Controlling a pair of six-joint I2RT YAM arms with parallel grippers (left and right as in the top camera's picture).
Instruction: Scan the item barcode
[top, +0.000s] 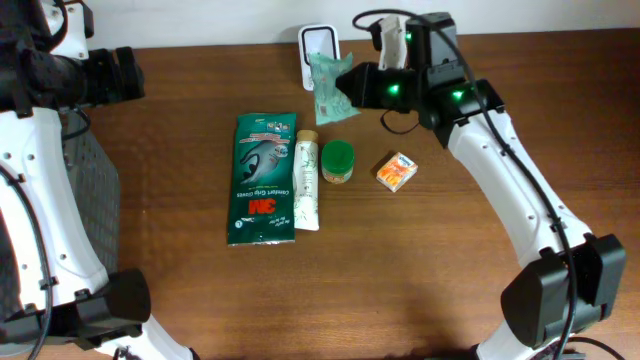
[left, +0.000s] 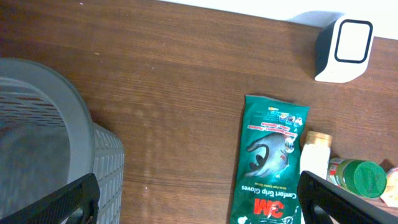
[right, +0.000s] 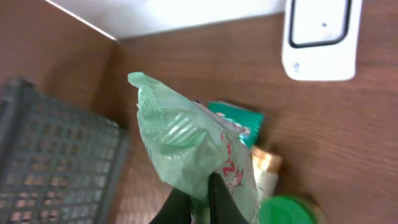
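My right gripper (right: 199, 202) is shut on the lower edge of a pale green crinkly packet (right: 186, 143) with red print, holding it up above the table. From overhead the packet (top: 326, 88) hangs just in front of the white scanner (top: 318, 45) at the back edge, with the right gripper (top: 352, 84) to its right. The scanner (right: 320, 37) shows at the top right of the right wrist view. No barcode is visible on the packet. My left gripper (left: 199, 205) is open and empty at the far left, above bare wood between the basket and the gloves pack.
A dark green 3M gloves pack (top: 263, 178), a white tube (top: 307, 180), a green-lidded jar (top: 337, 161) and a small orange box (top: 397, 172) lie mid-table. A grey mesh basket (left: 50, 137) stands at the left edge.
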